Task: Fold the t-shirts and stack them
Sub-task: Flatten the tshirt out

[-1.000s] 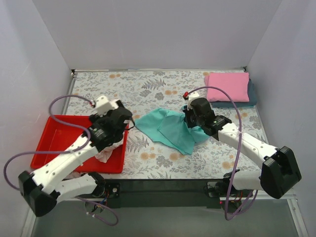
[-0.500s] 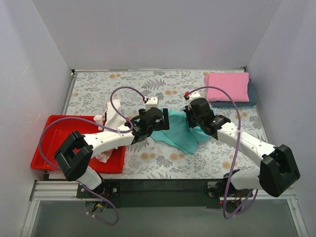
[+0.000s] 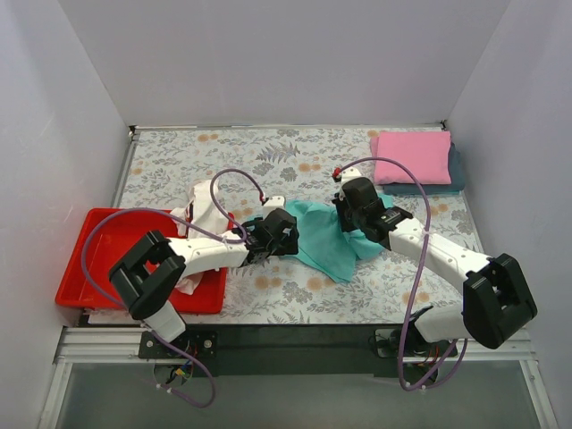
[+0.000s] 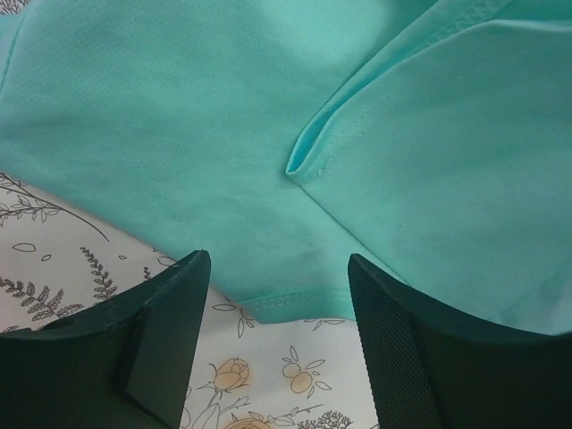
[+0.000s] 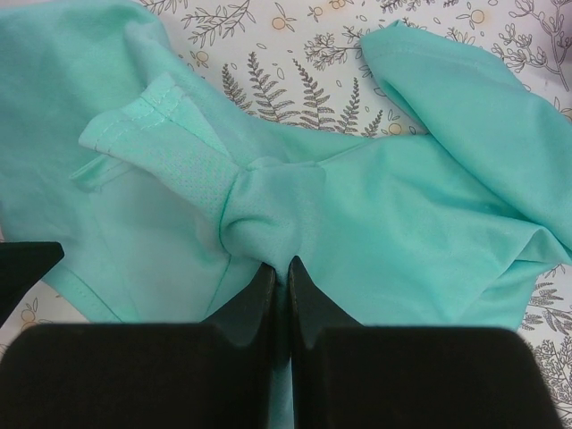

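One teal t-shirt [image 3: 326, 241]: my left jaws, newly over from red tray [image 3: 107, 255], gape at its hem; right jaws pinch a bunch; flattening probably next.

Four t-shirts are lying in view: one teal t-shirt [image 3: 326, 246], one pink t-shirt [image 3: 411, 157], one dark blue-grey t-shirt [image 3: 424, 189] and one white t-shirt [image 3: 204, 207]. One red tray [image 3: 98, 255] is sitting on one table [image 3: 179, 152]. Two arms are reaching over it, the left arm [image 3: 201, 255] and the right arm [image 3: 438, 255].
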